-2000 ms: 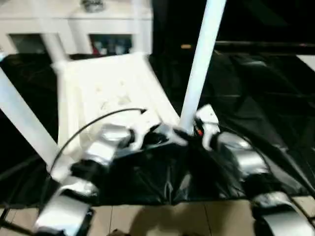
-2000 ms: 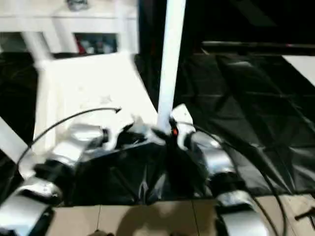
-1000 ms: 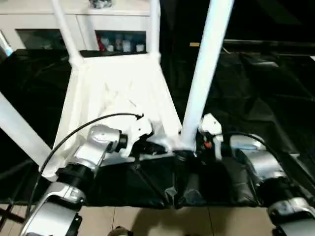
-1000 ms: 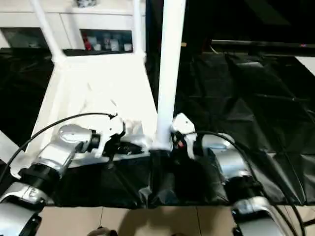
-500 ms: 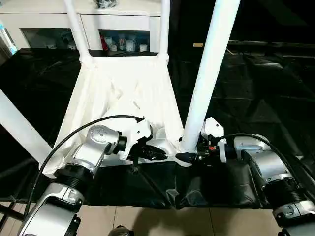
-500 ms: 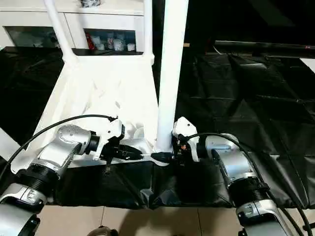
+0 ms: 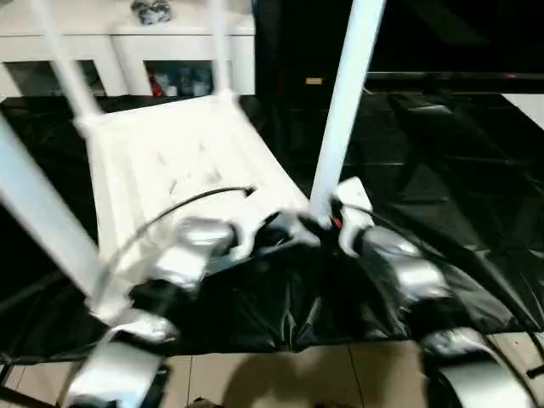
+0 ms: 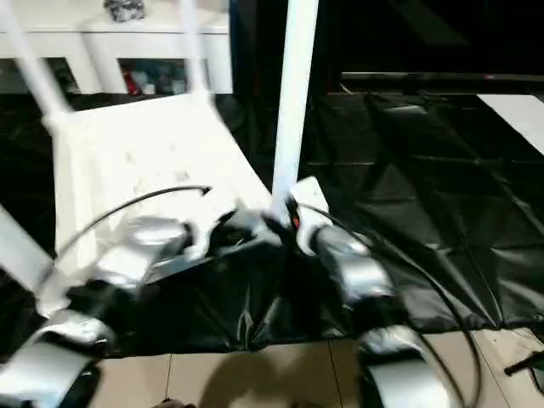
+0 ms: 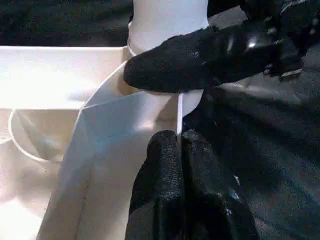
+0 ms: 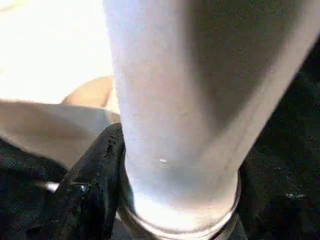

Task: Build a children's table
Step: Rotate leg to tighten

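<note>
The children's table lies upside down on a black sheet, its white underside [image 7: 170, 161] facing up with legs standing from the corners. The near right leg [image 7: 344, 102] rises from its corner socket. My right gripper [image 7: 327, 219] is shut on the base of this leg; one of its fingers [image 9: 200, 57] wraps across it, and the leg [image 10: 175, 100] looms close in the right wrist view. My left gripper [image 9: 177, 140] is shut on the thin white rim [image 9: 179, 112] of the top, right beside that socket. Another leg [image 7: 42, 212] stands at the near left.
A white cabinet [image 7: 127, 42] with glass doors stands behind the table. Two far legs [image 7: 219, 51] rise in front of it. The crinkled black sheet [image 7: 442, 170] spreads to the right, and tiled floor [image 7: 280, 382] shows along the near edge.
My right gripper's fingers stay shut on the base of the near right leg. My left gripper stays shut on the rim. The head view has swung and tilted.
</note>
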